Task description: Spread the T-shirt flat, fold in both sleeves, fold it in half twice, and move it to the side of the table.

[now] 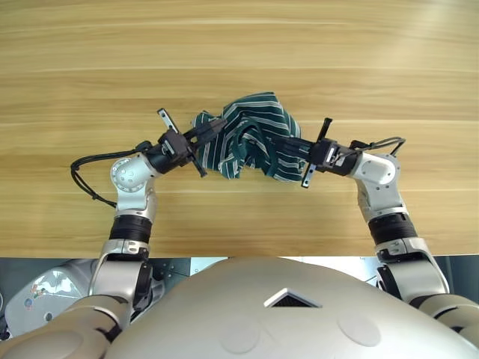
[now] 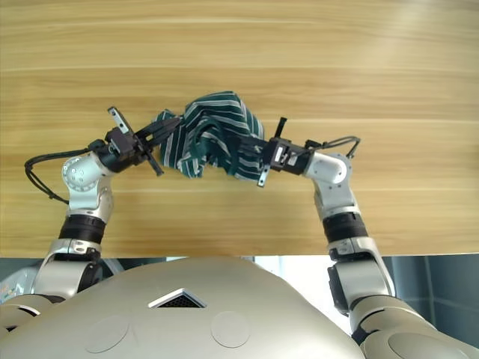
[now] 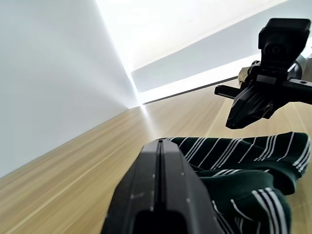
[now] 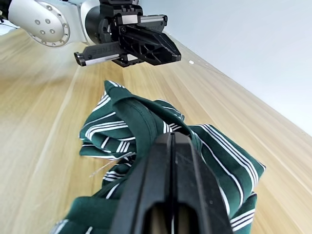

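A dark green T-shirt (image 1: 253,129) with white stripes lies crumpled in a heap at the middle of the wooden table (image 1: 239,45). My left gripper (image 1: 216,126) is shut at the heap's left edge. Seen from the right wrist, the left gripper (image 4: 176,56) hangs just above the cloth with nothing between its fingers. My right gripper (image 1: 285,143) is shut over the heap's right side. From the left wrist, the right gripper (image 3: 230,123) also floats clear above the striped fabric (image 3: 243,161). The two grippers point toward each other across the shirt.
Bare wood stretches wide to the far side, left and right of the shirt. The table's front edge (image 1: 239,257) runs close to me, behind both forearms. A pale wall (image 3: 58,73) rises beyond the far edge.
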